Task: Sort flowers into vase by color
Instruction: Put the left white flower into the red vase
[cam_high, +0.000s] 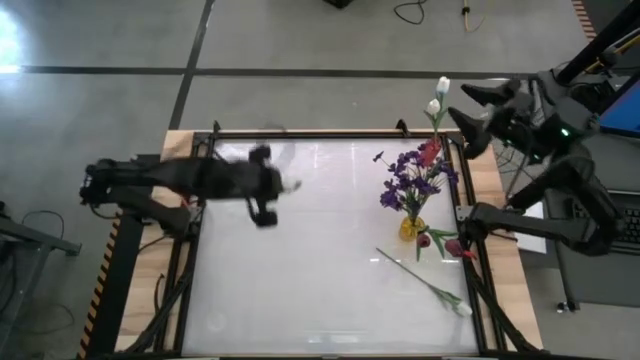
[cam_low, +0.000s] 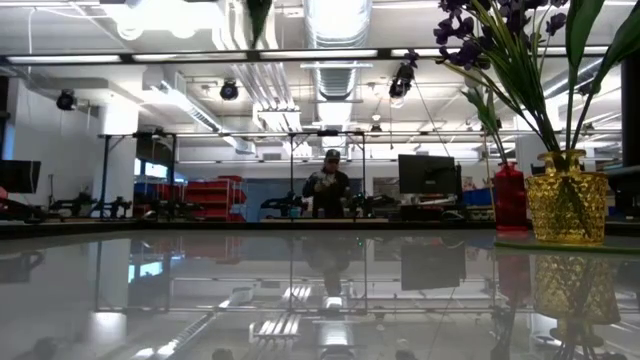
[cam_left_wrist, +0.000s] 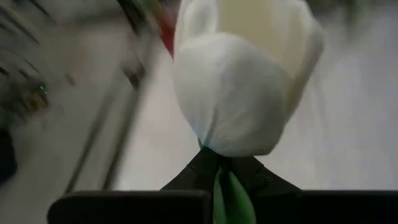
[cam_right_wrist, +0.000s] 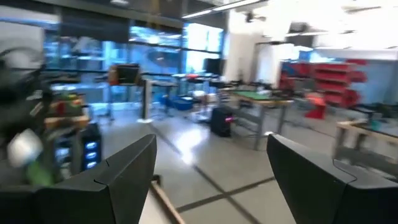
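Item: left gripper (cam_high: 283, 186), over the table's left half near the far edge. We record it clamped tight on a white tulip (cam_left_wrist: 239, 81); the left wrist view shows the bud filling the frame, its green stem pinched between the dark fingers (cam_left_wrist: 130, 208).

Item: right gripper (cam_high: 472, 108), beyond the table's far right corner, off the surface. We see its fingers (cam_right_wrist: 115, 180) spread wide with nothing between them.

Item: yellow vase (cam_high: 410, 228), near the right edge, holding purple sprays (cam_high: 408, 175) and dark red buds (cam_high: 429, 152); two white tulips (cam_high: 438, 95) in a red vase rise behind it toward the far right corner.

Item: loose flower on the table (cam_high: 300, 290) just in front of the vase: one white tulip (cam_high: 462, 309) with a long stem.

Item: a red vase (cam_low: 508, 198), which the low view shows just beside the yellow one.

Item: a person (cam_low: 328, 185) in the room beyond.
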